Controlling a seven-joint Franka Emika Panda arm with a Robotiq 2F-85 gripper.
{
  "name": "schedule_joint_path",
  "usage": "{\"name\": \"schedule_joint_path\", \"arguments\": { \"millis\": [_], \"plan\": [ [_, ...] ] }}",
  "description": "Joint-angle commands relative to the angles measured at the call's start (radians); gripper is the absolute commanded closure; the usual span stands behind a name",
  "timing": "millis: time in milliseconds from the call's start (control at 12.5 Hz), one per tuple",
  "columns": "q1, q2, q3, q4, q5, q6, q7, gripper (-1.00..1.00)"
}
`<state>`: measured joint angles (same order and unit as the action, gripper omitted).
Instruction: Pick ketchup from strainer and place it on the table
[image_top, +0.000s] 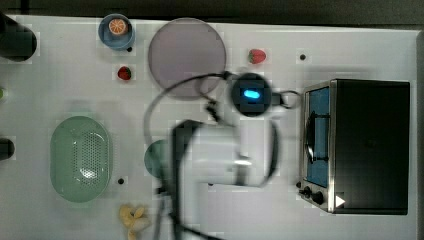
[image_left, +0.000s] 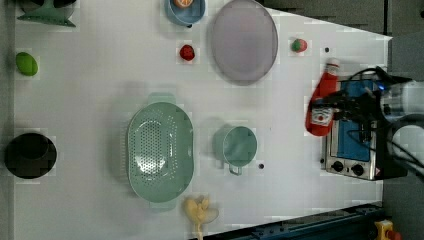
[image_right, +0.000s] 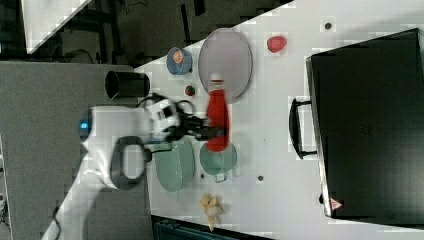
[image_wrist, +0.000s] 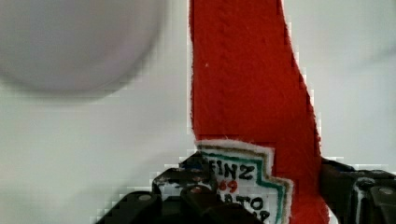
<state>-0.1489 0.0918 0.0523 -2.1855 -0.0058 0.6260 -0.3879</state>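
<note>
Ketchup (image_right: 217, 122), slim red felt-like bottle, white cap, white-and-red label

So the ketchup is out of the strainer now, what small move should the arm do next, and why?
Probably lower it straight down onto bare table. The gripper holds the ketchup in the air, the strainer is empty, and nothing has been set down yet.
</note>
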Motion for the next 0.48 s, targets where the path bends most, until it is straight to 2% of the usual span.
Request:
{"name": "schedule_joint_path", "arguments": {
  "millis": [80,480],
  "plan": [
    [0.007,-0.011,-0.003,-0.079,0.010,0.050,-0.120,-0.25],
    [0.012,0.137,-0.002,-0.140,0.010,0.240,-0.120,-0.25]
  ]
}}
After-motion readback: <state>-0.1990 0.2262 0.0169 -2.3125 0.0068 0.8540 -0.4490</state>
